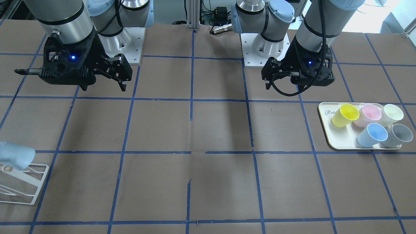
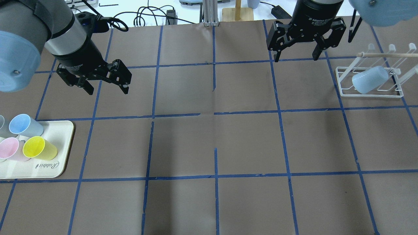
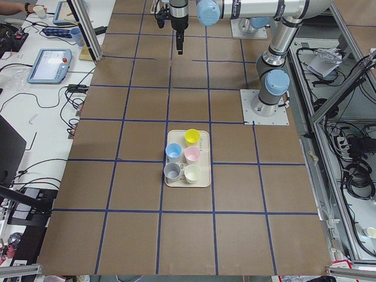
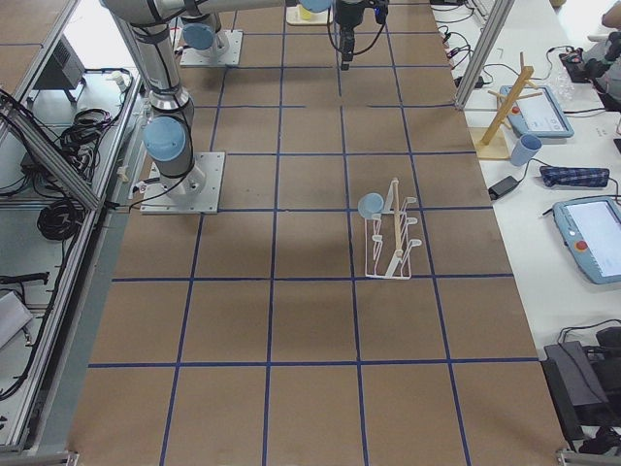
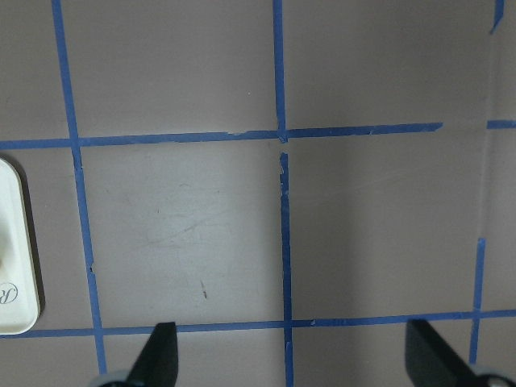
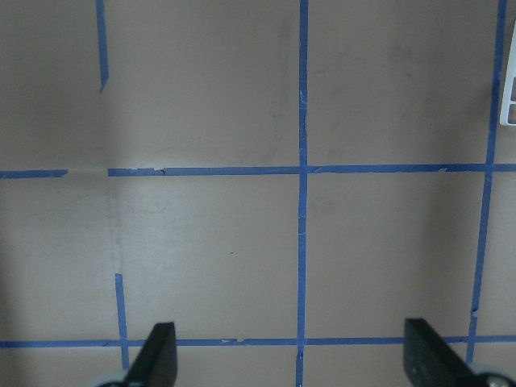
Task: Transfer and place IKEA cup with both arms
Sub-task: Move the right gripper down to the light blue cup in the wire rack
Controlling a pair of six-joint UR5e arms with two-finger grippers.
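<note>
From across the table, the left gripper and the right gripper are hanging above the table, each with its fingers spread wide and holding nothing. The pale-blue cup is lying tilted on the white rack at the robot's right end, so the placing looks done. A bluer twin is standing among other cups on the tray at the left end.

From overhead, the cup is leaning on the rack's prongs, well apart from both grippers.

From the side cameras, both arms are reaching out high, away from rack and tray.

Each wrist camera is showing two parted fingertips over taped squares.

The cup is resting loosely at a slant. A careless sweep of the right arm past the rack could knock it off.
</note>
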